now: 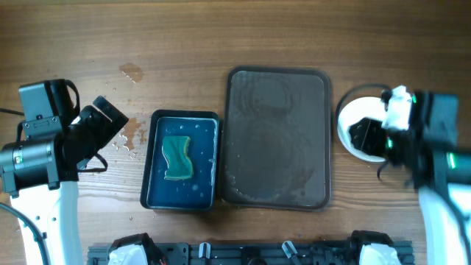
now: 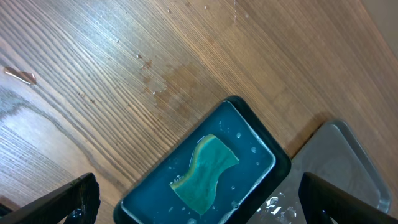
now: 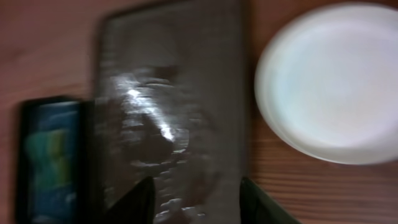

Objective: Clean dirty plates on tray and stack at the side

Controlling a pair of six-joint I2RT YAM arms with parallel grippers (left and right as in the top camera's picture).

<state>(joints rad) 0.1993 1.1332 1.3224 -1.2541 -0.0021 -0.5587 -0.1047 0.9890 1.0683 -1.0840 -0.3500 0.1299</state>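
Wooden tabletop (image 1: 184, 44), wet patches and droplets (image 1: 131, 143) toward the left edge. Tray (image 1: 277, 140) sits mid-tabletop, slightly right of centre, long side running far edge to near edge; its surface is wet with a streaky sheen. Plates (image 1: 355, 118) are off the tray, on the tabletop just beside its right rim, near the right edge. The top face is clean white, partly covered by the right arm from overhead, and I can't tell the stack count. Right end effector (image 1: 368, 136) hovers over the plates' left part; its wrist view is blurred but shows the fingers (image 3: 134, 202) spread apart with nothing between them, so released. Blue tray (image 1: 204, 158) sits just left of the tray, toward the near edge, water inside, with a green sponge (image 1: 176, 158) lying flat in it. Left end effector (image 1: 103, 121) is near the left edge, well apart from the blue tray, angled toward it, fingers (image 2: 68, 202) wide apart, released.
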